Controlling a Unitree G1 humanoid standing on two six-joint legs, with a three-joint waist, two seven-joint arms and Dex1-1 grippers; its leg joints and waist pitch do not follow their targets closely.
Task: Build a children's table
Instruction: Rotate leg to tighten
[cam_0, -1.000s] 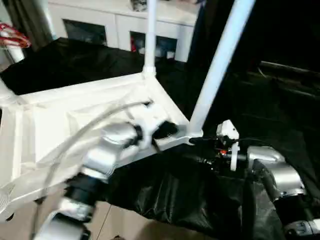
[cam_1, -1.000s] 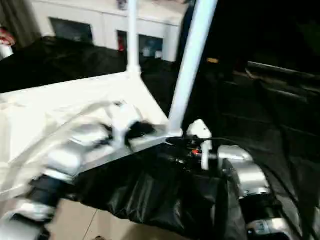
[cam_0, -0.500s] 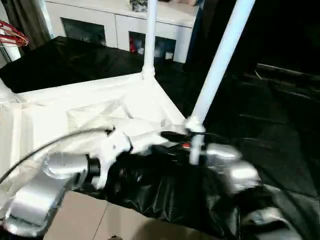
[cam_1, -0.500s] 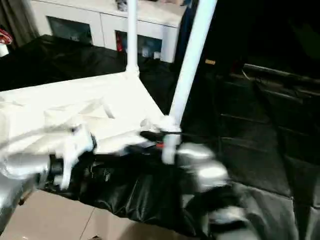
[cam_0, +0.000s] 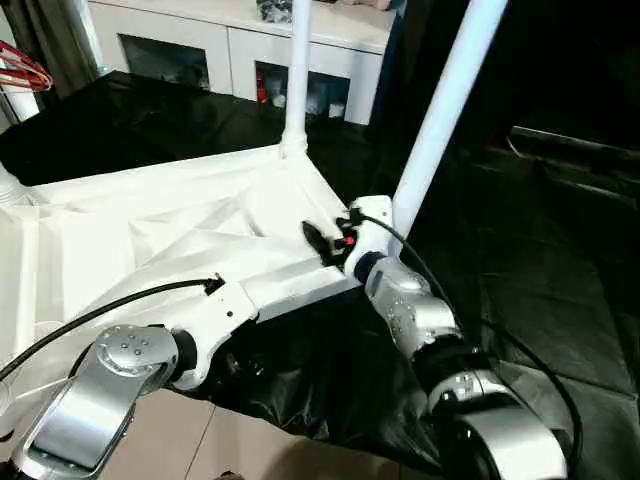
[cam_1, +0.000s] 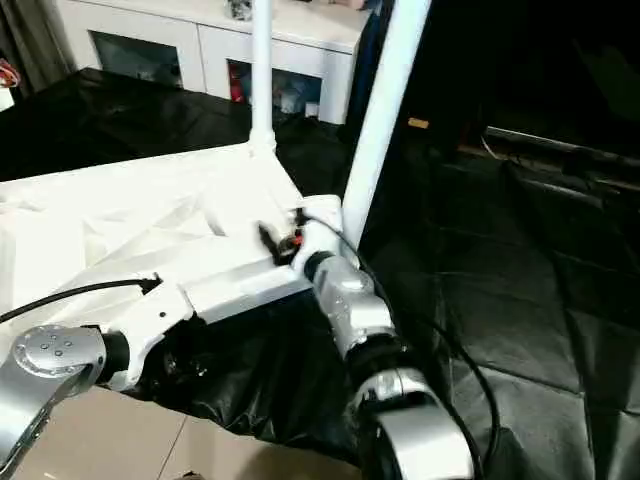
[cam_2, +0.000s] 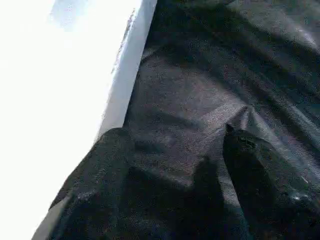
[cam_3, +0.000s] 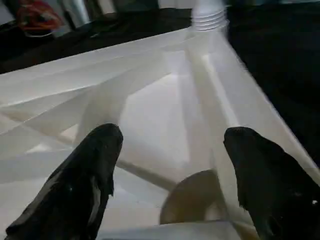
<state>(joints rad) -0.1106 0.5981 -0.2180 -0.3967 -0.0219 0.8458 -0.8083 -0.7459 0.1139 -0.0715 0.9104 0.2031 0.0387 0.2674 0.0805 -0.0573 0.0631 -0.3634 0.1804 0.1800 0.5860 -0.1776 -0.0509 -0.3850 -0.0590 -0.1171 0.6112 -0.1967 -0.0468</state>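
Lying upside-down on black sheet (cam_0: 520, 290): tabletop (cam_0: 150, 240); white cabinet (cam_0: 230, 45) behind; both grippers (cam_3: 170, 165) (cam_2: 175, 165) spread apart.

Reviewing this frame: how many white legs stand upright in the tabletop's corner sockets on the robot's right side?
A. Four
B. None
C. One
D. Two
D. Two legs rise from the upturned tabletop: the far leg at the back corner and the near leg at the corner beside the right claw, whose fingers stand apart over the ribbed underside.
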